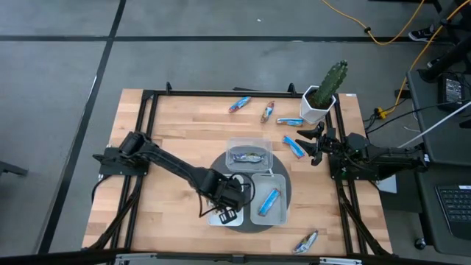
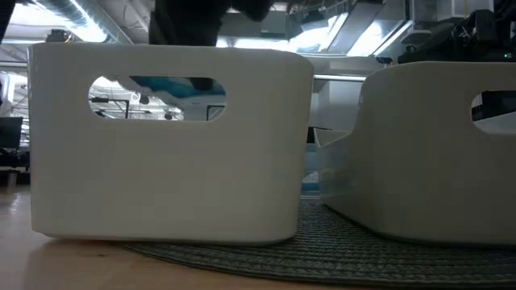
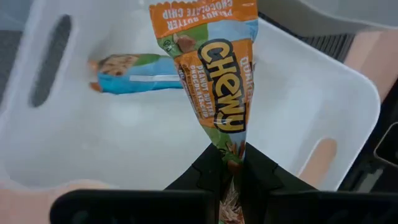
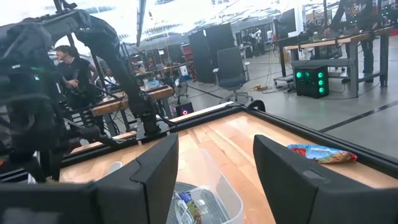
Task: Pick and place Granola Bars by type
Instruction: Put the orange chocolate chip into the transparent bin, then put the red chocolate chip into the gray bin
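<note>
My left gripper (image 1: 228,212) hangs over a white tray (image 1: 218,218) on the round grey mat and is shut on an orange-and-blue Chewy granola bar (image 3: 214,74). A second blue-orange bar (image 3: 134,74) lies flat on that tray's floor. A blue bar (image 1: 268,199) lies in the neighbouring white tray, and silver bars (image 1: 247,156) lie in a clear tray. Loose bars rest on the wood near the far edge (image 1: 239,104) (image 1: 268,111) (image 1: 290,121), beside my right gripper (image 1: 294,147), and near the front edge (image 1: 306,241). My right gripper (image 1: 318,143) waits open by the right edge. My left gripper pinches the Chewy bar by its crimped wrapper end (image 3: 230,148) between the two fingers (image 3: 202,171). The fingers come from above, pointing down into the white tray (image 3: 298,93), across the bar's length. The bar sticks out sideways from them, roughly level above the tray; its far end is clear of the floor.
A potted cactus (image 1: 324,94) in a white pot stands at the far right corner. The black frame (image 1: 147,96) rims the table. In the low view the two white trays (image 2: 169,145) (image 2: 435,153) fill the foreground on the woven mat (image 2: 322,258). People sit at desks beyond the table.
</note>
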Robot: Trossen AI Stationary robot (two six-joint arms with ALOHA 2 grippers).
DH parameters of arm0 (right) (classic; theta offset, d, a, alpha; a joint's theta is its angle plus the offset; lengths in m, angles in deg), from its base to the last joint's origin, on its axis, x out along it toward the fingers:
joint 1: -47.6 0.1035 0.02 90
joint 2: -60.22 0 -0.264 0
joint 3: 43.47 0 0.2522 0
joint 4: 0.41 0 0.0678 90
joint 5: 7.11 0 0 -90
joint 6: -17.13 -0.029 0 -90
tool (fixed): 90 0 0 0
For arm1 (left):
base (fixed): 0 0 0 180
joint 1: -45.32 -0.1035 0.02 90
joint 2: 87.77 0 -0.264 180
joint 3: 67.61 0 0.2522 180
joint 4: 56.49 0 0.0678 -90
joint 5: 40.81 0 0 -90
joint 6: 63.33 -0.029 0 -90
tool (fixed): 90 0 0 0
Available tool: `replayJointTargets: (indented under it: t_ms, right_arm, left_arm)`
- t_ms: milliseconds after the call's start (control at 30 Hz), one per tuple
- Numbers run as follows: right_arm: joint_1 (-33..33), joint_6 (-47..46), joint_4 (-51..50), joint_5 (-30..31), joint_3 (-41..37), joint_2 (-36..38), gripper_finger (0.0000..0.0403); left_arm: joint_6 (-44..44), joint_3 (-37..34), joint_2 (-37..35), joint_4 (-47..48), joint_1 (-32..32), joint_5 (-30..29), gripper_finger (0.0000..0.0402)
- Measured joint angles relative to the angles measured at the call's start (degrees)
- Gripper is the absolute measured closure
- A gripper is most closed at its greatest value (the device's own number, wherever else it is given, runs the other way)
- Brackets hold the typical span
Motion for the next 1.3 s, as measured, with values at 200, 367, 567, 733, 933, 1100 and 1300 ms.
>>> replayJointTargets:
  t_ms: [200,367,567,733,933,1100,1300]
  right_arm:
    - [-0.02,0.0,0.0,0.0,0.0,0.02,0.0193]
    - [-0.01,0.0,0.0,0.0,-0.02,0.01,0.0193]
    - [-0.02,-0.02,0.0,0.0,0.0,0.02,0.0193]
    - [-0.01,-0.01,-0.01,0.0,-0.01,0.0,0.0193]
    - [0.0,0.0,0.0,0.0,-0.02,0.0,0.0193]
    - [-0.02,0.0,0.0,0.0,-0.01,0.0,0.0193]
    - [-0.01,-0.02,0.0,0.0,0.0,0.0,0.0193]
  left_arm:
    - [0.13,0.0,1.62,-2.06,-1.1,0.55,0.0379]
    - [0.14,0.0,2.16,-1.73,-1.48,1.63,0.0379]
    - [1.42,-2.47,2.56,-1.85,-1.48,3.26,0.0379]
    - [4.24,-3.8,2.56,-1.46,-1.5,2.57,0.0376]
    - [5.35,-3.82,2.56,-1.47,-1.6,2.07,0.0341]
    - [7.22,-3.82,2.54,-1.47,-1.61,2.07,0.0289]
    - [7.88,-2.61,2.54,-0.29,-1.62,2.51,0.0233]
